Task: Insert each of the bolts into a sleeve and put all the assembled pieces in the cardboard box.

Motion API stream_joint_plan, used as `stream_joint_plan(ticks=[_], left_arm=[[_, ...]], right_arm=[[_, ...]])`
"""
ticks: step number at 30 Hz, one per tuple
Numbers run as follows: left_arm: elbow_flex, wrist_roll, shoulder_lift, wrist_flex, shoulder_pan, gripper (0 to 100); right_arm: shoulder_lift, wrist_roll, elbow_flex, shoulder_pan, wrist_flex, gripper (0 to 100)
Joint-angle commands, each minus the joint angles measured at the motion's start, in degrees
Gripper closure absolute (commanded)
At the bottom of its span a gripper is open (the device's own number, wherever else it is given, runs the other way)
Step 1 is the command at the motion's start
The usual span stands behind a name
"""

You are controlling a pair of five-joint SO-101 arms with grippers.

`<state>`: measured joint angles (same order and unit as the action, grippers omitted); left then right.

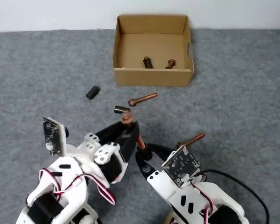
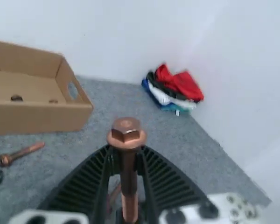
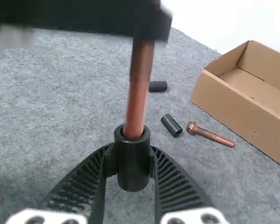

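Left arm (image 1: 70, 182) sits low at the near edge, forearm angled in toward the middle. Left gripper (image 1: 127, 133) is clamped on a bolt (image 2: 126, 135) just under the head, with the shank running back between the fingers. Right arm (image 1: 196, 196) is alongside, also low. Right gripper (image 1: 142, 156) points toward the left one, jaws closed around a sleeve (image 3: 131, 163). The two grippers nearly meet nose to nose, and the bolt's tip is in the sleeve's mouth.

No legible text, brand, number or sign found. Walls of the box (image 1: 153, 77) are plain cardboard. Any print on the left board (image 1: 52, 133) and right board (image 1: 182, 164) is too small to read.
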<state>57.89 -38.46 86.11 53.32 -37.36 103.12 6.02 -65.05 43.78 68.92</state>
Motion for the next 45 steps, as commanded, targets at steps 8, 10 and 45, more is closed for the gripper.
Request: stream_joint_plan(ticks=[8, 10, 45], left_arm=[[0.40, 2.81, 0.62, 6.42, -2.20, 100], [1.54, 5.19, 0.44, 7.03, -2.29, 100], [0.84, 18.90, 0.62, 13.36, 20.66, 100]], right_arm=[[0.40, 0.53, 3.69, 0.57, -1.45, 99.1], [0.40, 0.53, 3.69, 0.57, -1.45, 99.1], [-16.66, -13.01, 5.89, -23.16, -9.27, 99.1]])
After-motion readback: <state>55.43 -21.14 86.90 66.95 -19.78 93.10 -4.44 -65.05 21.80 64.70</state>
